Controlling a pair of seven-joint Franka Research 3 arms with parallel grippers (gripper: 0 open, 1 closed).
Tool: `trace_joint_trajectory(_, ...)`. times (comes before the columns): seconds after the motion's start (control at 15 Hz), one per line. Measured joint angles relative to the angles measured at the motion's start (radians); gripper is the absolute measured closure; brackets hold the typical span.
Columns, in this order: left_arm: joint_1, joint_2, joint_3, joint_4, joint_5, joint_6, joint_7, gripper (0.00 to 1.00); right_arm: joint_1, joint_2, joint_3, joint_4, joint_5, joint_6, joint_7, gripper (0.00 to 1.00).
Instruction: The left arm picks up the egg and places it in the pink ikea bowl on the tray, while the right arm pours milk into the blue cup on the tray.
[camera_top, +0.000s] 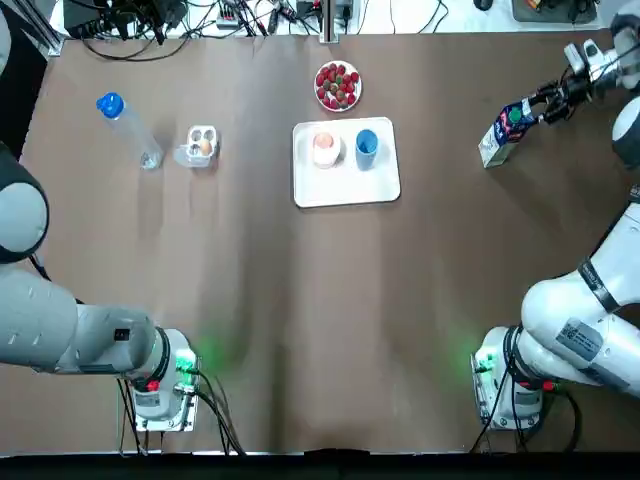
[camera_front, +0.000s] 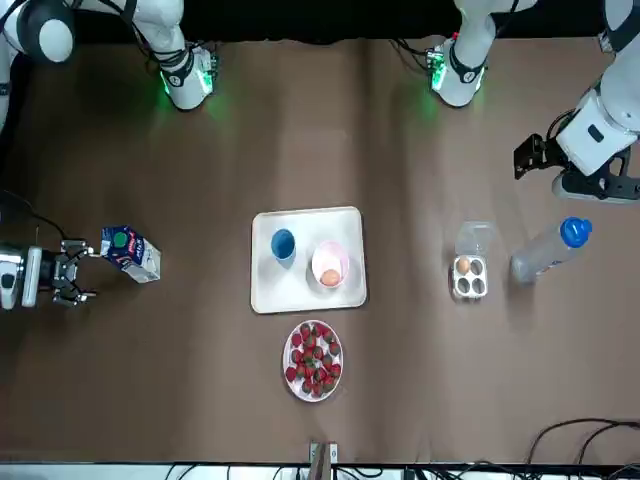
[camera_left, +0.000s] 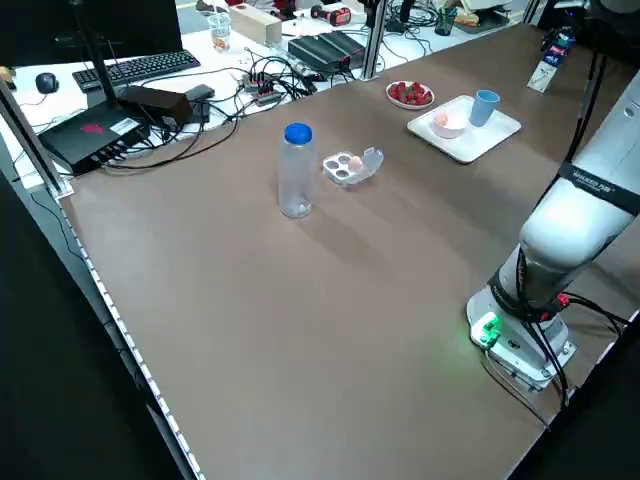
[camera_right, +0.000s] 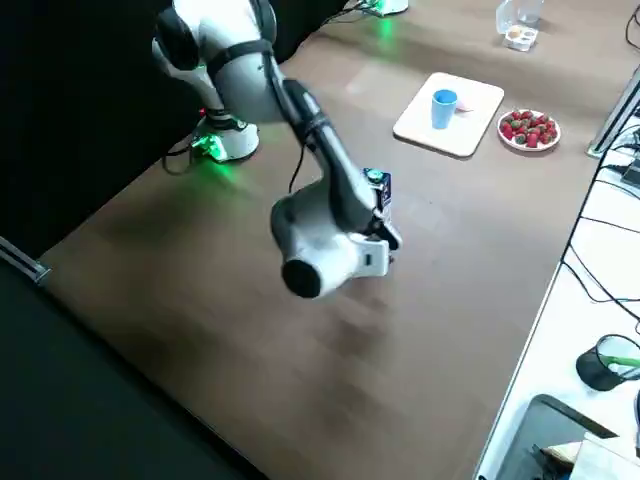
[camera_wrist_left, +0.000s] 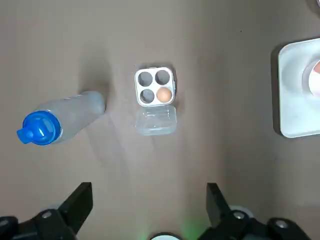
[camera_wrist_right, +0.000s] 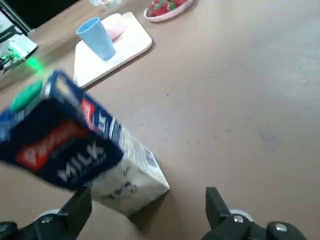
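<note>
**Both pincers wide, nothing held**

Right gripper (camera_wrist_right: 146, 200): fingers spread wide, level with the milk carton (camera_wrist_right: 85, 155) and just beside its top. Nothing is clamped; I cannot tell whether a fingertip touches it. The carton stands on the table (camera_top: 300, 320) toward the robot's right, well apart from the tray (camera_top: 345, 188).

Left gripper (camera_wrist_left: 147, 192): also spread wide and empty, hanging high over the left side of the table.

Open brown tabletop lies all around the tray and between both arm bases.

Containers:
- The pink bowl (camera_front: 325, 257) on the tray holds an egg (camera_front: 330, 277).
- The blue cup (camera_top: 366, 145) stands beside the bowl; its contents cannot be seen.
- The egg box (camera_wrist_left: 154, 87), lid open, holds a second egg (camera_wrist_left: 163, 94) in one of four cups.
- A water bottle (camera_wrist_left: 60, 120) is near the egg box.
- A plate of strawberries (camera_top: 338, 86) sits beyond the tray.
</note>
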Motion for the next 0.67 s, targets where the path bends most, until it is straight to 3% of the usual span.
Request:
trace_joint_trajectory(0.33, 0.000, 0.000, 0.000, 0.000, 0.000, 0.000, 0.000, 0.00, 0.116, -0.038, 0.000, 0.112, -0.135, -0.015, 0.348, 0.00)
trace_joint_trajectory(0.67, 0.000, 0.000, 0.000, 0.000, 0.000, 0.000, 0.000, 0.00, 0.192, -0.105, 0.000, 0.143, -0.231, -0.015, 0.592, 0.01)
